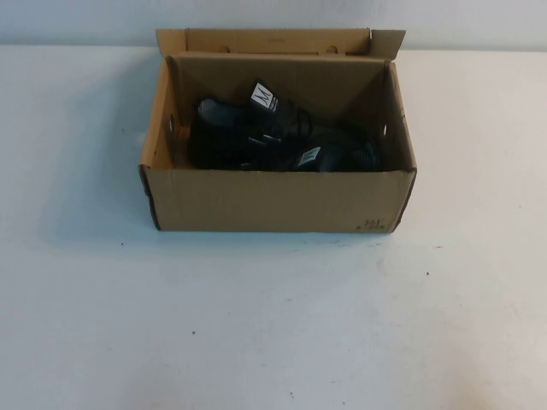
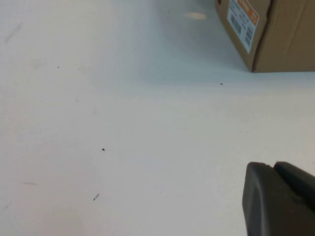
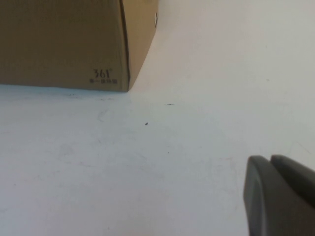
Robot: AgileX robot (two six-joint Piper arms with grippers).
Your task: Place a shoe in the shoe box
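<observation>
The brown cardboard shoe box (image 1: 273, 203) stands open at the middle back of the table, its lid flap up behind. Two black sneakers lie inside it: one (image 1: 235, 128) with its white tongue label up, the other (image 1: 338, 156) toward the right. Neither gripper shows in the high view. My left gripper (image 2: 272, 167) is shut and empty, low over the table, with a box corner (image 2: 280, 44) ahead of it. My right gripper (image 3: 268, 160) is shut and empty, low over the table, with the box's printed corner (image 3: 59, 44) ahead.
White tabletop (image 1: 273, 325) spreads wide in front of and on both sides of the box. A white and orange label (image 2: 242, 22) sits on the box's end wall. A pale wall runs behind the table.
</observation>
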